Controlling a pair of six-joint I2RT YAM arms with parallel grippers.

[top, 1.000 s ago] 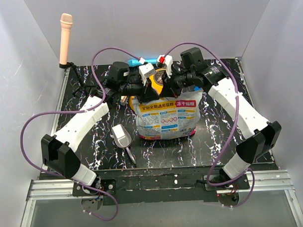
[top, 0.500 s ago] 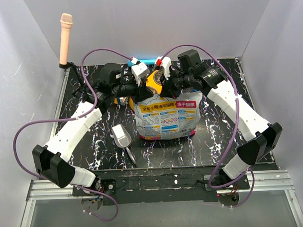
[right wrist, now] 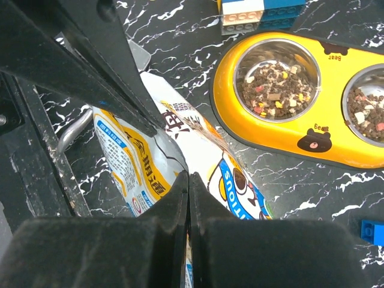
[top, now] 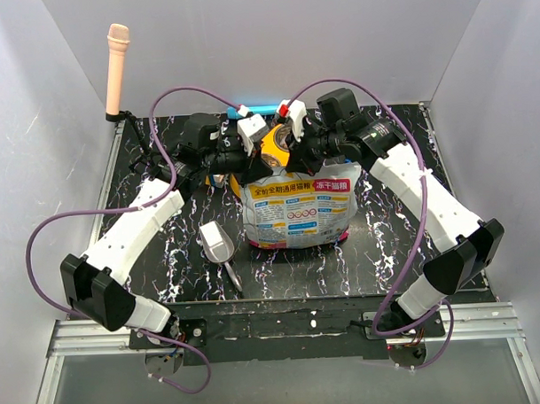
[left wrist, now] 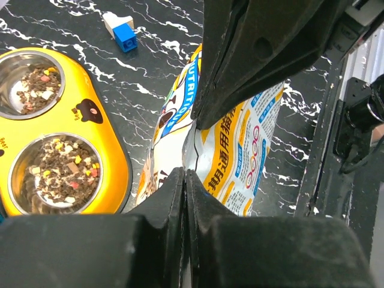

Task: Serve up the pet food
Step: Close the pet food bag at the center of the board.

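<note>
yellow bowl [left wrist: 117, 153], brown pet food [left wrist: 57, 175], white-blue bag [left wrist: 240, 144]

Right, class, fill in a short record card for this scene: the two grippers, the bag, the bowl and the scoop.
Left gripper: shut on the top edge of the bag
Right gripper: shut on the same bag's top edge
Bag: held at its top by both grippers
Double bowl: yellow, beyond the bag, pet food in both cups
Scoop: lying left of the bag, apart from both grippers
</note>
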